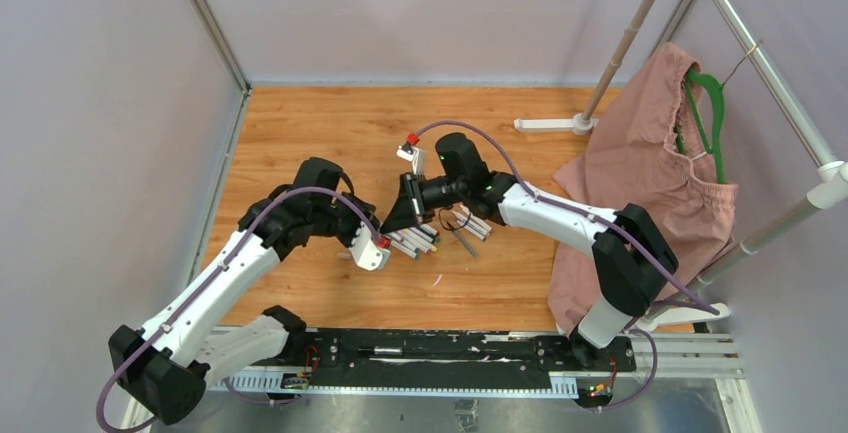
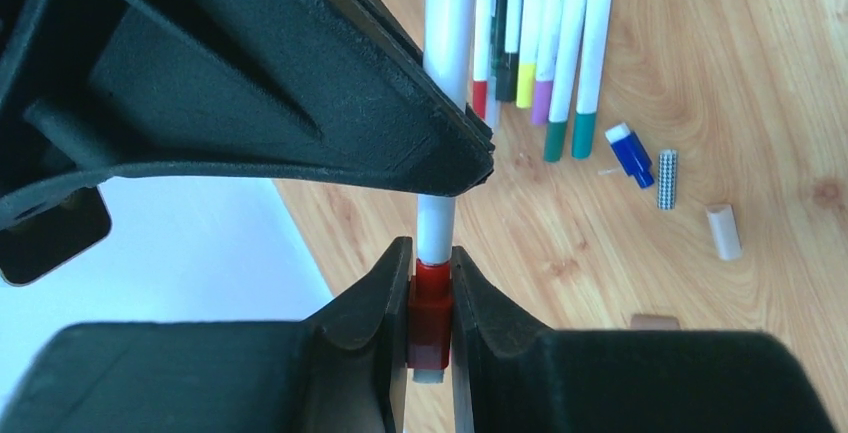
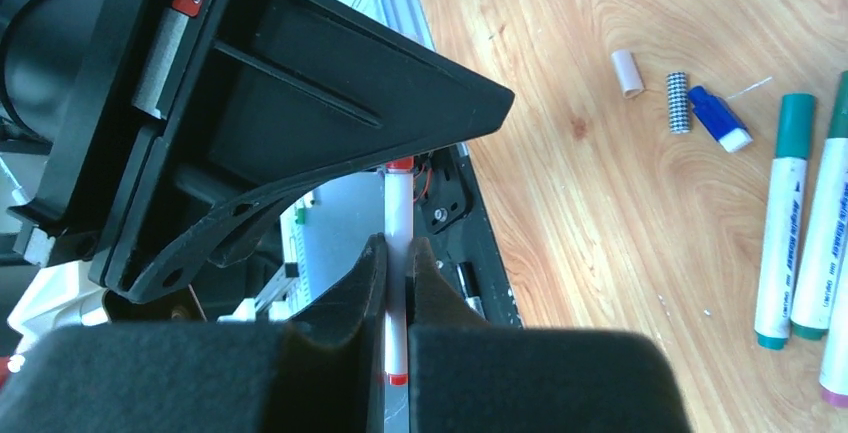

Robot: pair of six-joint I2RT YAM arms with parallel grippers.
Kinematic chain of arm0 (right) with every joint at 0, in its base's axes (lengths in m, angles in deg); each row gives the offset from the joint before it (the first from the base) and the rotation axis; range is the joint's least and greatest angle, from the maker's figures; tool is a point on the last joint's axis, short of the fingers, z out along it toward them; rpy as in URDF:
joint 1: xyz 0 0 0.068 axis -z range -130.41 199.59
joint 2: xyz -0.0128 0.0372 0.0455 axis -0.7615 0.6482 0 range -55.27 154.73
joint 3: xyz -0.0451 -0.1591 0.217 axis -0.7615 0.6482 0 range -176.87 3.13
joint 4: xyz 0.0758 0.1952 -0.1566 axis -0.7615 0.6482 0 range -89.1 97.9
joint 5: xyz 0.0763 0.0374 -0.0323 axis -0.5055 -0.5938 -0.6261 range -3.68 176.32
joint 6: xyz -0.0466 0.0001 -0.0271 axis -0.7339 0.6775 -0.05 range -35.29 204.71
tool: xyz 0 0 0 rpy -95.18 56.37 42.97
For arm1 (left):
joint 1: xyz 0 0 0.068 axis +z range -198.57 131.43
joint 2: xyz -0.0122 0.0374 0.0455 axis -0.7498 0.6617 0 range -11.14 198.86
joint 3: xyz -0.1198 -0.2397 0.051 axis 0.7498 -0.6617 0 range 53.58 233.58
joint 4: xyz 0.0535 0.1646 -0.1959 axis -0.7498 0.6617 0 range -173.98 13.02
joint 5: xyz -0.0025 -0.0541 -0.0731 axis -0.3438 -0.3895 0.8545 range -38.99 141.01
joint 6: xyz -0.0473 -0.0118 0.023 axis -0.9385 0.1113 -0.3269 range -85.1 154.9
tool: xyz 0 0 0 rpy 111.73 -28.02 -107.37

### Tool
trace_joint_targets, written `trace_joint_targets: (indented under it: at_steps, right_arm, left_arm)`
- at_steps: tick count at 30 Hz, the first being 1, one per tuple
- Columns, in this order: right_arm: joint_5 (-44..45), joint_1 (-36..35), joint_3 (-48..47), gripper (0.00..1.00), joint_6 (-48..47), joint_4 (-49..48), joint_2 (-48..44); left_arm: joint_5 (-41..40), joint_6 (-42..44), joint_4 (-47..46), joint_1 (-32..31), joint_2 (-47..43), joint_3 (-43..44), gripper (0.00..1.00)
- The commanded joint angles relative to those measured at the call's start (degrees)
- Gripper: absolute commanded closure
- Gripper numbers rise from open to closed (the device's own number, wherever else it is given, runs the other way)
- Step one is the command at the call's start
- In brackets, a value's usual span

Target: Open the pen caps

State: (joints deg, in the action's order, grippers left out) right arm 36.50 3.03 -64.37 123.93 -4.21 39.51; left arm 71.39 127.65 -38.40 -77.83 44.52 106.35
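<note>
My left gripper [image 2: 432, 253] is shut on a red pen cap [image 2: 430, 318], whose white barrel [image 2: 449, 33] runs straight up from it. That barrel passes behind a black finger of my right gripper [image 3: 398, 243], which is shut on it near its red-tipped far end [image 3: 397, 378]. In the top view the left gripper [image 1: 385, 243] and right gripper [image 1: 395, 225] meet tip to tip above the table. A loose blue cap [image 2: 631, 153] and a pale cap [image 2: 723, 231] lie on the wood. Several capped pens [image 2: 560, 53] lie side by side beyond them.
A small patterned cylinder [image 2: 667, 178] lies beside the blue cap. Green-capped pens [image 3: 785, 223] lie to the right of the held pen. A pink garment [image 1: 640, 163] hangs on a rack at the right, its foot [image 1: 550, 123] on the table. Grey walls close the left and back.
</note>
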Motion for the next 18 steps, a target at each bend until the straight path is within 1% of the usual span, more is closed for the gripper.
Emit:
trace_joint_targets:
  at_steps: [1,7,10,12,13,18]
  right_arm:
    - [-3.4,0.7,7.4,1.00,-0.6,8.0,-4.2]
    - [-2.5,0.9,10.9,1.00,-4.1,13.6,-8.1]
    - [1.1,1.4,11.6,1.00,-7.6,16.8,-10.2]
    - [9.4,2.2,9.6,1.00,-13.6,23.8,-11.2]
    - [14.4,2.8,9.2,1.00,-15.6,25.8,-11.7]
    - [36.4,3.5,10.7,1.00,-22.7,26.3,-12.5]
  left_arm:
    - [-10.4,-0.9,-4.9,2.1,1.3,0.7,1.00]
    - [-12.1,0.9,-3.0,3.1,3.1,0.9,1.00]
    - [-12.1,0.1,-1.8,3.6,4.2,1.1,1.00]
    - [-11.6,-0.8,-0.6,3.6,4.9,0.4,1.00]
    - [-11.6,-1.4,0.0,3.6,5.3,-0.3,1.00]
    - [-15.6,-4.4,2.1,3.6,10.0,-3.4,1.00]
